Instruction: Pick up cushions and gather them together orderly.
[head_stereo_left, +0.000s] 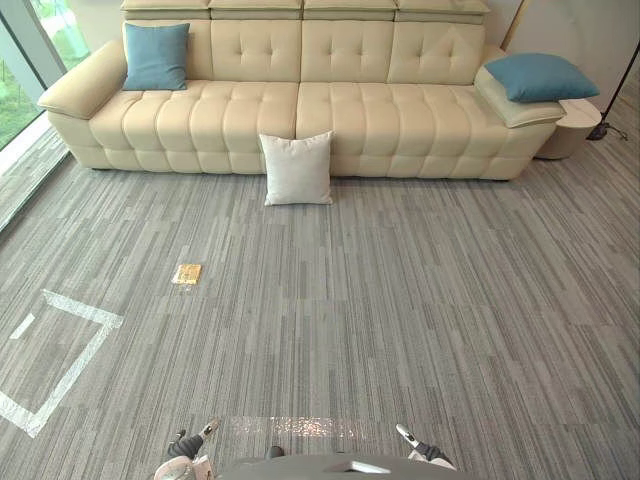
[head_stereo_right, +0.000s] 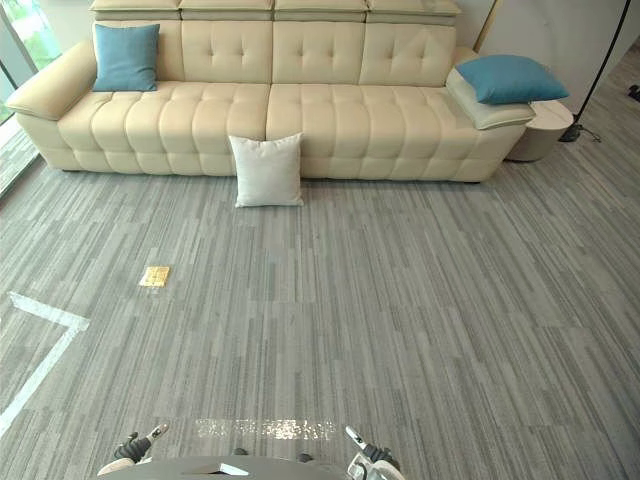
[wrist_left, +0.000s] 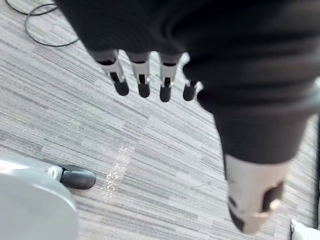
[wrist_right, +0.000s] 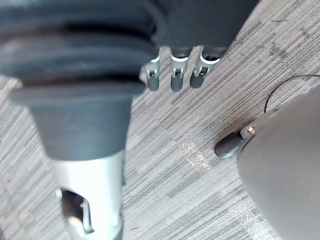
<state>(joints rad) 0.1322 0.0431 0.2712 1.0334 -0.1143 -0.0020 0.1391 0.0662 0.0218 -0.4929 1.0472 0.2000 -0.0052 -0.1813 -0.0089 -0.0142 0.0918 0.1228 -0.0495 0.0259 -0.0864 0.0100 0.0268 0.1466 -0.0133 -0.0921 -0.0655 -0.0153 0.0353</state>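
A white cushion (head_stereo_left: 296, 168) stands on the carpet, leaning against the front of the cream sofa (head_stereo_left: 400, 120). One blue cushion (head_stereo_left: 156, 56) leans upright at the sofa's left end. A second blue cushion (head_stereo_left: 540, 76) lies on the right armrest. All three are far ahead of me. My left hand (head_stereo_left: 190, 447) and right hand (head_stereo_left: 422, 449) hang low at the near edge of the view, over bare carpet. Seen from the wrist, the left hand's fingers (wrist_left: 142, 75) are straight and hold nothing. The right hand's fingers (wrist_right: 172, 75) are likewise relaxed and empty.
A small yellow-brown flat object (head_stereo_left: 186, 273) lies on the carpet at the left. White tape lines (head_stereo_left: 60, 350) mark the floor near the left. A round side table (head_stereo_left: 578, 125) and a lamp pole (head_stereo_left: 618, 85) stand right of the sofa. Windows run along the left.
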